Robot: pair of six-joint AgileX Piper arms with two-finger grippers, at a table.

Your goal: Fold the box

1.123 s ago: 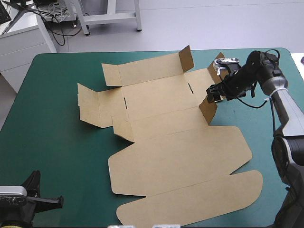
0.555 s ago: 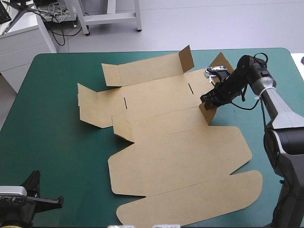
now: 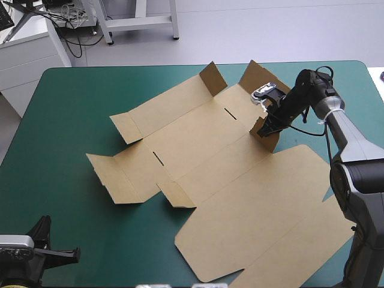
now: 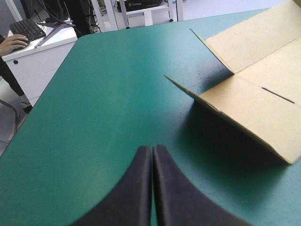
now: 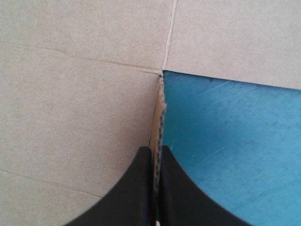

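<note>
The high camera hangs above and behind the robot, looking forward and down over nearly the whole teal-green covered worktop. The left wrist camera sits low by the near left corner, facing across the cover toward the left flaps of the brown cut-cardboard box. The right wrist camera peers from very close along its black curved fingers at a raised flap the high view shows too.

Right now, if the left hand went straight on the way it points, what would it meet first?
Probably nothing: only teal-green cover lies ahead of the left hand. The box's raised flap stands just beside that line, though depth is unclear.
</note>
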